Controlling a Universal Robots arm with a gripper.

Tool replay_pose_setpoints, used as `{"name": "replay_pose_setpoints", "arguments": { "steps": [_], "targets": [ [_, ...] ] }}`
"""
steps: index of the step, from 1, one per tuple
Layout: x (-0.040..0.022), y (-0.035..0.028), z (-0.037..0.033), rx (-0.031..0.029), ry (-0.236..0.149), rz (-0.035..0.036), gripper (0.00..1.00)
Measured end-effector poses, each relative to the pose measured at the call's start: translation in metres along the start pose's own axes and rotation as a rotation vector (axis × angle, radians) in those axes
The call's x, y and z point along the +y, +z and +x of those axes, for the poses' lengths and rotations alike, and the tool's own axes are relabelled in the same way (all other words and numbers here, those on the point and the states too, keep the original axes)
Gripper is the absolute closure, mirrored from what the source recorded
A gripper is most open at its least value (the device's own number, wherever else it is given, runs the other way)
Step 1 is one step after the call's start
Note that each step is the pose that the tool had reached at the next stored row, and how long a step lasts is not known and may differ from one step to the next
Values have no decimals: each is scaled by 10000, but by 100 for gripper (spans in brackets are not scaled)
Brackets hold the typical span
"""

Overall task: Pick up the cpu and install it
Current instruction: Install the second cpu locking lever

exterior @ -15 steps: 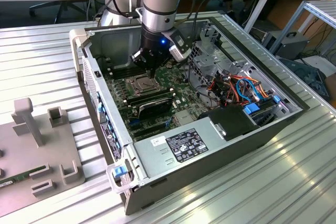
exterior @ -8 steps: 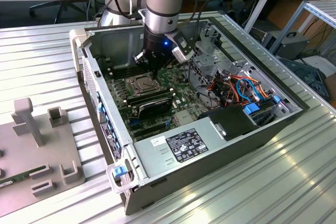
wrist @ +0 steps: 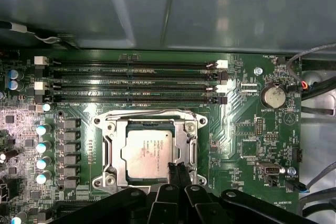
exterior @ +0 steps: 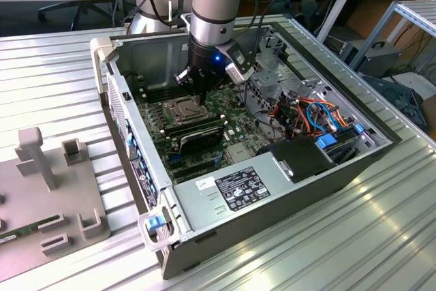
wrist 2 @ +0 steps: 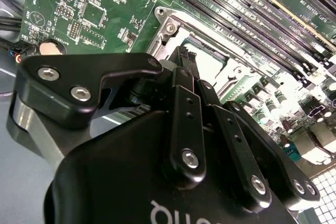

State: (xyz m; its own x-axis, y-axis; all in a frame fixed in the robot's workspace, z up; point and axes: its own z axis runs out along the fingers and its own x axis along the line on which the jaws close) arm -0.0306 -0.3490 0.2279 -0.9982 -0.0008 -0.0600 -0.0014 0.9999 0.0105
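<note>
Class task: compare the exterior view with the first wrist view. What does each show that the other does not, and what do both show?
Exterior view alone: the whole open computer case, the arm reaching into it, and a grey fixture on the table at that view's left. First wrist view alone: the cpu lying in the socket, and a coin battery. Both: the motherboard, memory slots and gripper.
</note>
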Motion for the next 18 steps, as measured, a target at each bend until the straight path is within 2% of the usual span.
{"name": "replay_pose_setpoints", "arguments": {
  "steps": [4,10,18],
  "targets": [
    [0,-31,-2,0,-2,12,89],
    [0,-36,-2,1,-2,16,89],
    [1,-97,-6,-1,-3,35,89]
  ]
}}
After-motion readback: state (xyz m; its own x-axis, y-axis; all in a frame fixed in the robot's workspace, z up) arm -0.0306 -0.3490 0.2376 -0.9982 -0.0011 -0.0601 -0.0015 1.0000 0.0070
